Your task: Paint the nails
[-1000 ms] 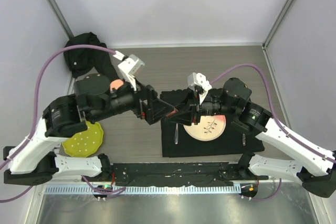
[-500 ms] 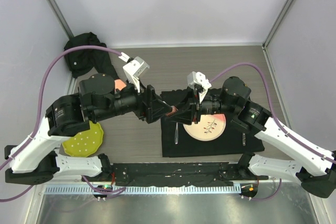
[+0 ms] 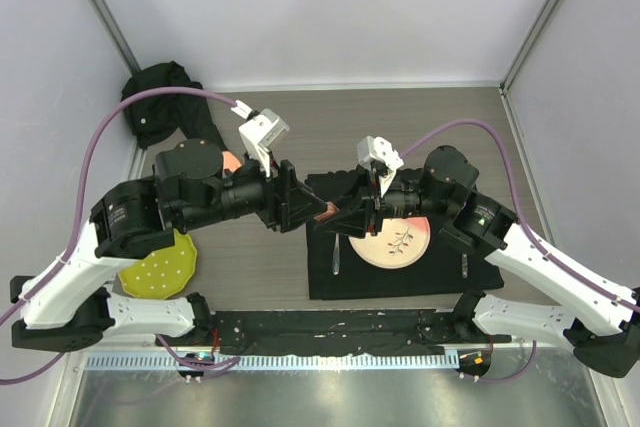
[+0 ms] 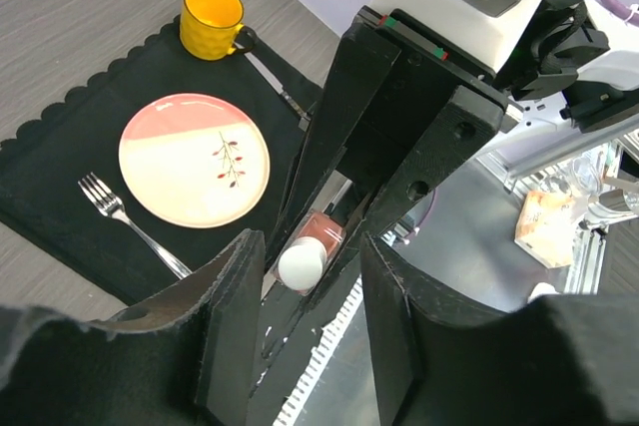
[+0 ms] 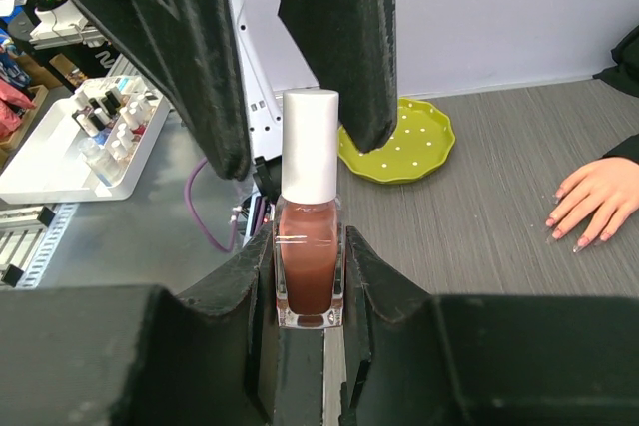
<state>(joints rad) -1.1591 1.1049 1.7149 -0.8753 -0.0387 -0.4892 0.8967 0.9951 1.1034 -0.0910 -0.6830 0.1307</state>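
Mid-frame, our right gripper (image 5: 310,246) pinched the bottle (image 5: 310,284); our left gripper (image 4: 311,243), spread, had to straddle the cap (image 5: 311,142) squarely first.

**Place setting on a black mat**

A black placemat (image 4: 55,182) with a scalloped edge lies on the grey wood-grain table (image 3: 330,127). At the mat's middle sits a round cream plate (image 4: 194,160) with a pink segment and a dark twig motif. A fork (image 4: 125,221) lies on the mat just beside the plate, toward the mat's left edge. A slim utensil (image 3: 466,265) lies on the mat at the plate's other side. A yellow mug (image 4: 212,20) stands at one corner of the mat. Off the mat, well apart to its left, rests a yellow-green dish (image 3: 160,269) with white dots.
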